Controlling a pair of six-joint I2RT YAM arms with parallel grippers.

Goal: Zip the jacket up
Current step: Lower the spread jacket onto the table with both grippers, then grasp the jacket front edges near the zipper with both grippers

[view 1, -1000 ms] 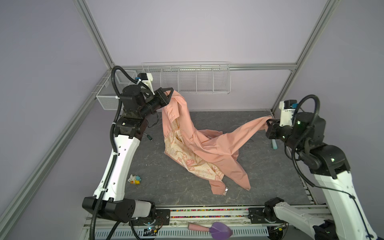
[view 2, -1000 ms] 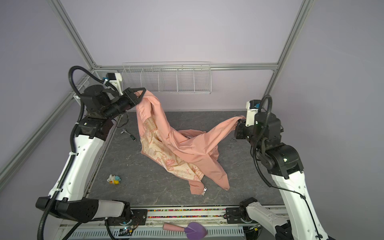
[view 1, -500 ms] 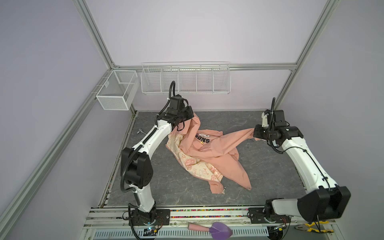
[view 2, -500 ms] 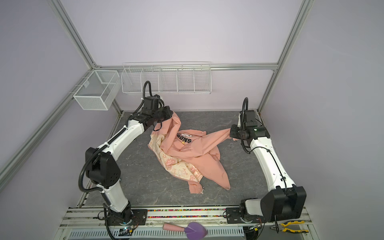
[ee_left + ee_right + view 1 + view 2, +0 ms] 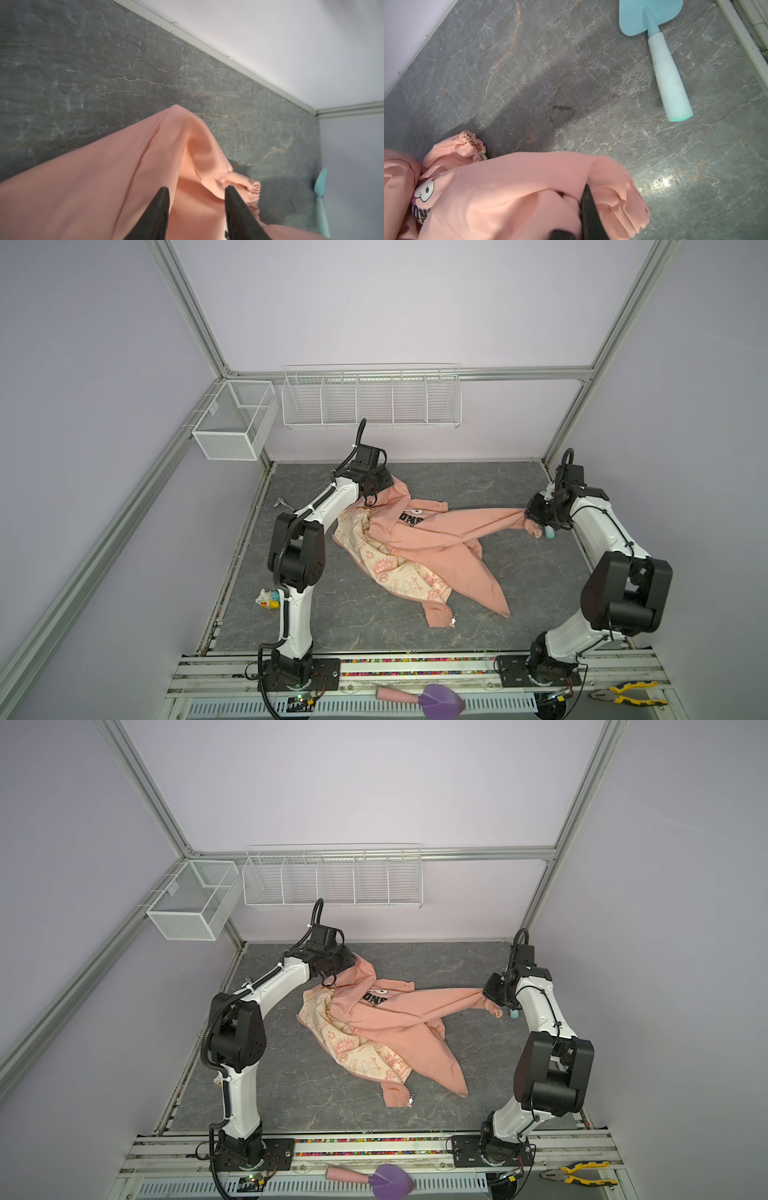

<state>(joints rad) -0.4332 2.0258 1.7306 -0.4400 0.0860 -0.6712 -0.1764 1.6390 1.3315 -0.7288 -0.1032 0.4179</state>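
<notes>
Salmon-pink jacket [image 5: 419, 543] sprawls unzipped at frame centre in both top views, cream printed lining exposed. The right gripper [image 5: 532, 519] pinches a sleeve near its cuff. The left gripper [image 5: 196, 188] stands parted over fabric.

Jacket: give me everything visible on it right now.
The jacket is salmon-pink, thin soft-looking fabric with a cream patterned lining, elastic cuffs and a cartoon print. It lies crumpled and open on the grey table, lining showing. One sleeve stretches out to the right gripper, which pinches it near the cuff. The left gripper has its jaws apart over a raised fold.
</notes>
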